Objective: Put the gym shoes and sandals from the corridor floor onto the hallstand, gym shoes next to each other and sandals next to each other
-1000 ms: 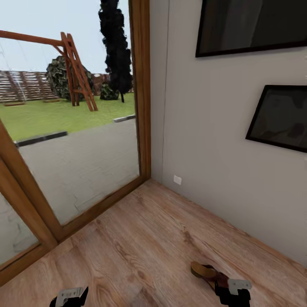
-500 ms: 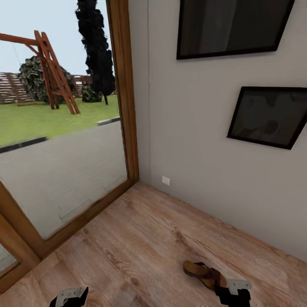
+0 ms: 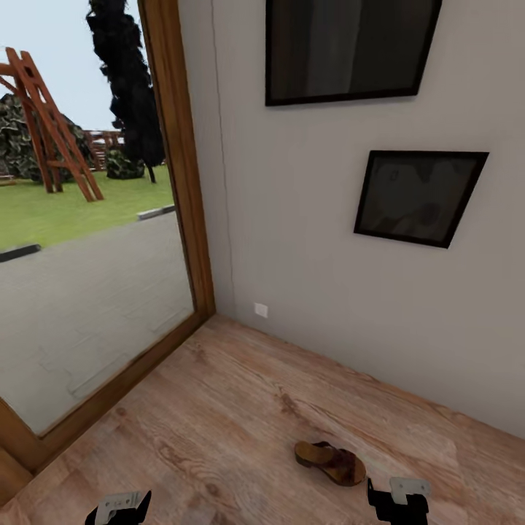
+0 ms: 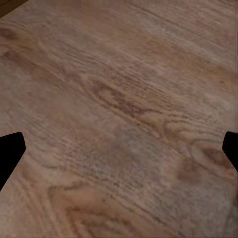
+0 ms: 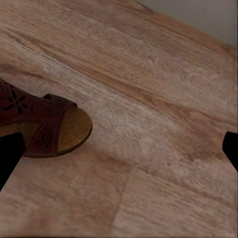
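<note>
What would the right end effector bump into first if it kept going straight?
Probably the bare floor. The right end effector is open and points at the planks, with the sandal off to one side by one finger.

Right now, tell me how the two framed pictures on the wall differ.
The upper picture is larger and cut off by the head view's top edge; the lower picture is smaller, fully in frame, and hangs further right. Both have black frames and dark images on the grey wall.

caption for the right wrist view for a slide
Open right gripper over the corridor floor, a brown sandal lying by one fingertip.
</note>
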Robot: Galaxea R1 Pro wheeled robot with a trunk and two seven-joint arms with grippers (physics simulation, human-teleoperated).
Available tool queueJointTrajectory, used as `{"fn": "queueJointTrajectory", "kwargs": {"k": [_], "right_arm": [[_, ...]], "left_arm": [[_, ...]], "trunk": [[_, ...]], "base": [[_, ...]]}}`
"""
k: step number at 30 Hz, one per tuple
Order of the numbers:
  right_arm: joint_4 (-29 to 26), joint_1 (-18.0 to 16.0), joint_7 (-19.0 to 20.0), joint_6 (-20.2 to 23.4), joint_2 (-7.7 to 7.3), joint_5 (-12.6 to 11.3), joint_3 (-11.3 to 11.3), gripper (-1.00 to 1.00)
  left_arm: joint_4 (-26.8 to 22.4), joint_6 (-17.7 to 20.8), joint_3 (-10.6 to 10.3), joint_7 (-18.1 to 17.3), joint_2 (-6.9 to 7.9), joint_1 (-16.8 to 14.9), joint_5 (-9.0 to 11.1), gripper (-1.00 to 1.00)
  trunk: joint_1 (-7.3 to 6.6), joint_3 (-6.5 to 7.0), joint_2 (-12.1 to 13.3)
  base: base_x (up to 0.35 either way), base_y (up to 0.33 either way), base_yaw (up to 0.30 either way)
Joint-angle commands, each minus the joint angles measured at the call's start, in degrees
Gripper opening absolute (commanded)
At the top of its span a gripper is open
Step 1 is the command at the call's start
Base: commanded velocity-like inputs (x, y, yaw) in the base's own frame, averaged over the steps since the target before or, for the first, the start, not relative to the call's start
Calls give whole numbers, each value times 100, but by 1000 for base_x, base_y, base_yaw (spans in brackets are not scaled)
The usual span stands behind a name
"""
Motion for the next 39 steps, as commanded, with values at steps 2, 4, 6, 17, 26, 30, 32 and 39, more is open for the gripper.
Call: {"fn": "queueJointTrajectory", "kwargs": {"k": [2, 4, 6, 17, 26, 30, 32, 39], "right_arm": [[8, -5, -12, -17, 3, 60, -44, 100], [8, -5, -13, -17, 3, 60, -44, 100], [8, -5, -12, -17, 3, 60, -44, 100], [1, -5, -14, -17, 7, 60, -44, 100], [0, -5, -14, -17, 9, 60, -47, 100], [-1, -5, -14, -17, 11, 56, -51, 100], [-1, -5, -14, -17, 11, 54, -52, 100], [-1, -5, -14, -17, 11, 52, -52, 100]], "left_arm": [[2, -18, 49, -32, 0, -3, -40, 100], [2, -19, 49, -32, 0, -3, -40, 100], [2, -20, 49, -32, 0, -3, -40, 100], [2, -30, 49, -32, 0, -3, -37, 100], [2, -31, 48, -32, 0, -3, -40, 100], [2, -31, 49, -32, 0, -3, -36, 100], [2, -31, 49, -32, 0, -3, -34, 100], [2, -31, 51, -32, 3, -3, -33, 100]], "trunk": [[-1, 2, -2], [-1, 9, -2], [-1, 16, -2], [-1, 55, -2], [-1, 86, -2], [-1, 100, -2], [-1, 107, -2], [-1, 132, -2]], "base": [[0, 0, -238], [0, 0, -238], [0, 0, -238], [0, 78, -238], [0, 286, -238], [0, 302, -238], [0, 304, -238], [0, 305, -238]]}}
